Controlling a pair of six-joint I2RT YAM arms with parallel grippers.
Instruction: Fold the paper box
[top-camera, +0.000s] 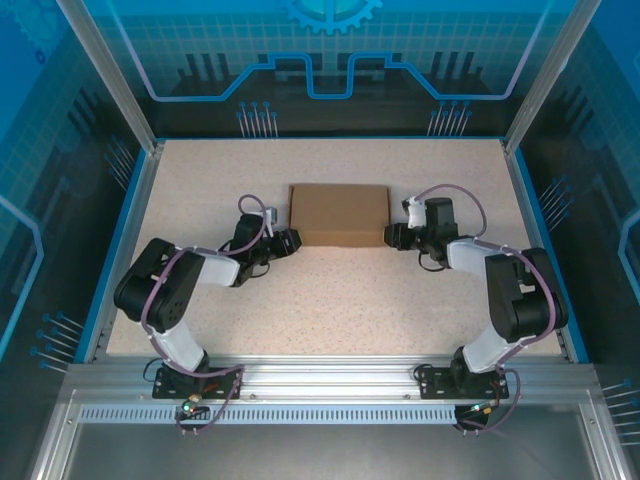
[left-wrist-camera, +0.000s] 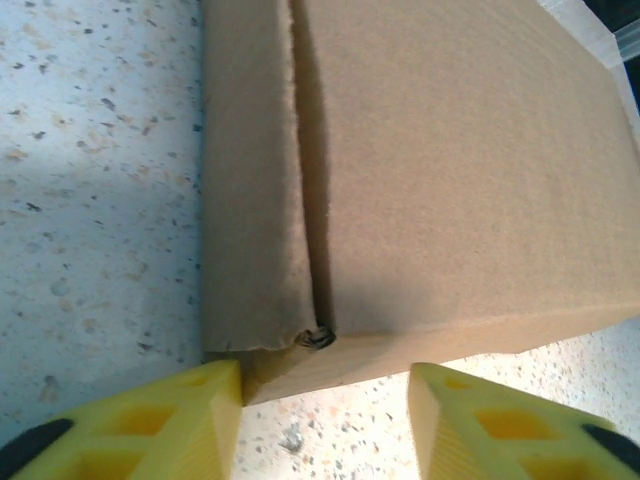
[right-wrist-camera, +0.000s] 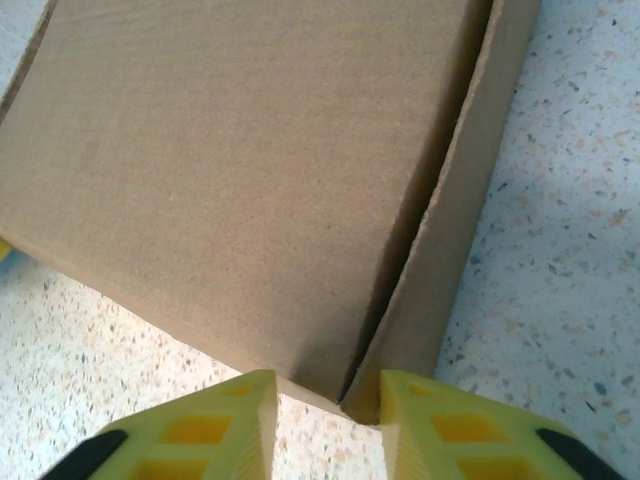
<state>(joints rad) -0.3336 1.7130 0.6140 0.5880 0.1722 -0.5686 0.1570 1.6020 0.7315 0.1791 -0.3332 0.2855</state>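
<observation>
The plain brown corrugated cardboard box (top-camera: 338, 214) lies shut and flat on the speckled beige table (top-camera: 330, 300), toward 12 o'clock of its middle, and by the look of it the folding is nearly or fully done. The left gripper (top-camera: 291, 241) sits at the box's 8 o'clock corner. From its wrist camera its yellow fingers (left-wrist-camera: 150, 425) are spread well apart, with the corner just ahead of the gap and nothing pinched. The right gripper (top-camera: 391, 236) sits at the 4 o'clock corner, its yellow fingers (right-wrist-camera: 470, 430) parted more narrowly, the corner of the side wall (right-wrist-camera: 470, 200) right at the mouth of the gap but not clamped. The risks lie in the seams. On the left a dark slit runs between the lid and the narrow side flap (left-wrist-camera: 250, 200), so that flap looks loosely tucked. On the right the lid's edge bows away from the wall. With neither corner held, the board's own spring could lift the lid or ease a tab out. A fingertip dragged back along 6 o'clock could snag the frayed flap edge and peel it open. Pushing from one side alone would likely slide or turn such a light box, and closing hard on a corner would crush the board.
</observation>
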